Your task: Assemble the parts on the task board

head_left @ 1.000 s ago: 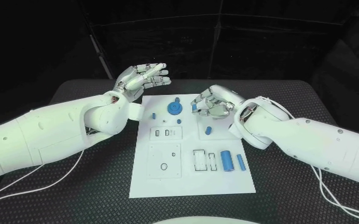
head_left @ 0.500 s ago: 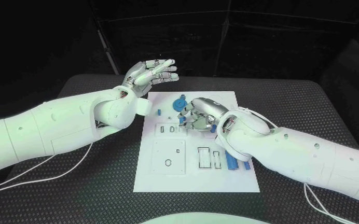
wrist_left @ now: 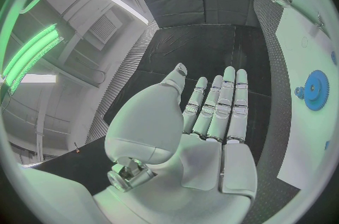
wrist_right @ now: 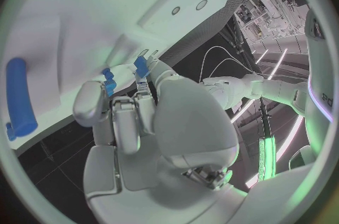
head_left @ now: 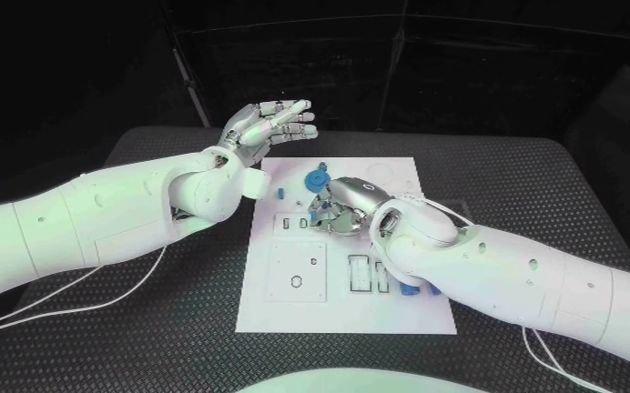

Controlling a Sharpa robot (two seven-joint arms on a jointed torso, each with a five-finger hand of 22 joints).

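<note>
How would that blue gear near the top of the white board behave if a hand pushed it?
The blue gear looks flat and toothed, so it would probably slide rather than roll. It seems rigid moulded plastic, likely light. It appears to sit on the task board, perhaps on a peg, so it might turn in place; that cannot be settled here.

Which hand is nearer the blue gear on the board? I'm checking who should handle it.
Right. The right hand is low over the board just beside the blue gear; the left hand is raised beyond the board's far corner.
</note>
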